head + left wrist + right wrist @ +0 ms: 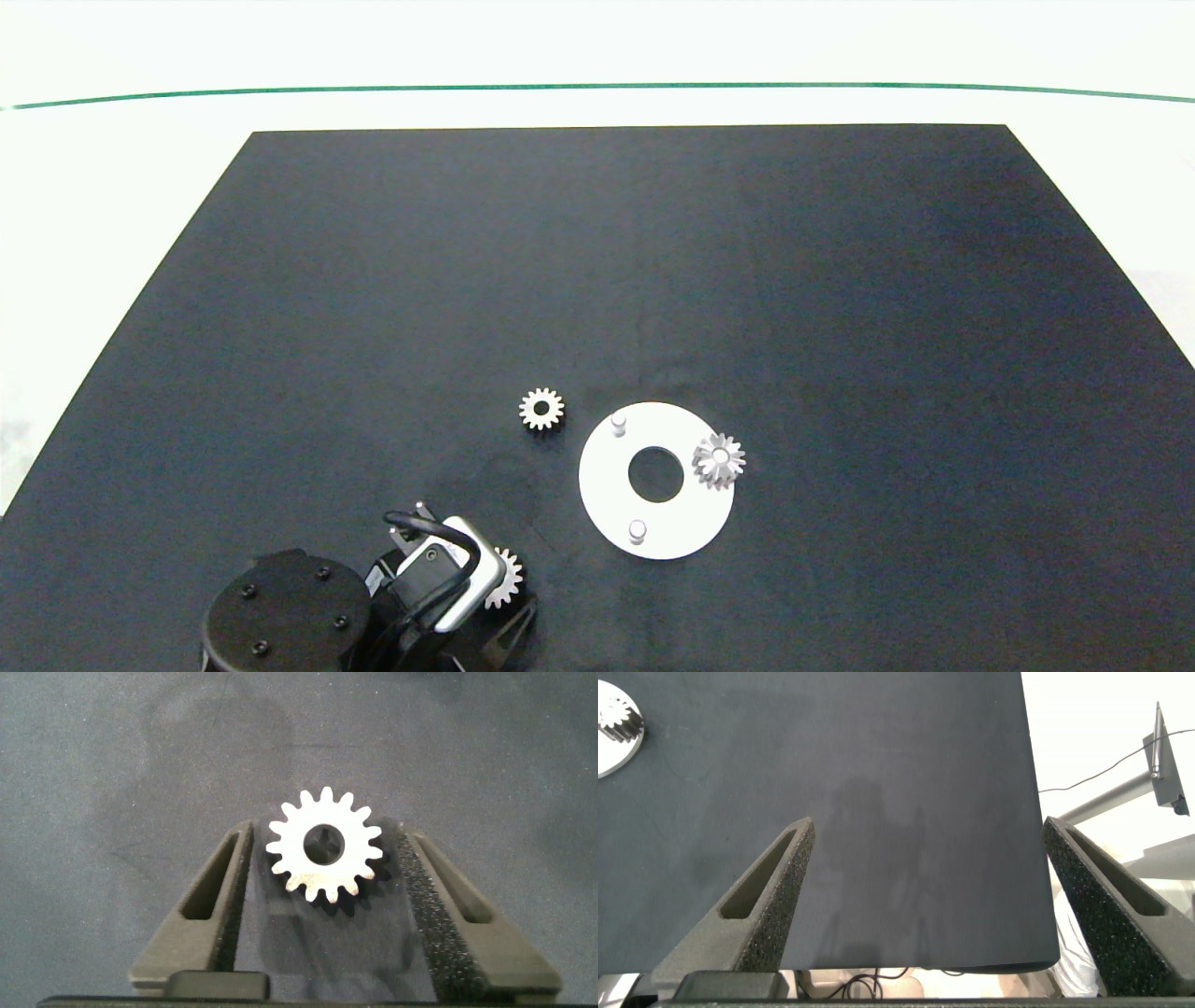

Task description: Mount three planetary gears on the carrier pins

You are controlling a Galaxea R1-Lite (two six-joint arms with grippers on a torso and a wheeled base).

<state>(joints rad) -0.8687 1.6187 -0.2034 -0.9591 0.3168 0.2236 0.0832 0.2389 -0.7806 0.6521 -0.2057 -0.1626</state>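
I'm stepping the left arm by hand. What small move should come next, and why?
Probably close the left gripper: its open fingers flank a gear lying flat on the mat, apparently touching neither. One gear already sits on the disc; two pins remain bare.

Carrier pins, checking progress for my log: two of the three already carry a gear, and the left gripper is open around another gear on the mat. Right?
Not quite: only one carrier pin carries a gear, as the head view shows; two pins stand bare. The left gripper is indeed open around a loose gear.
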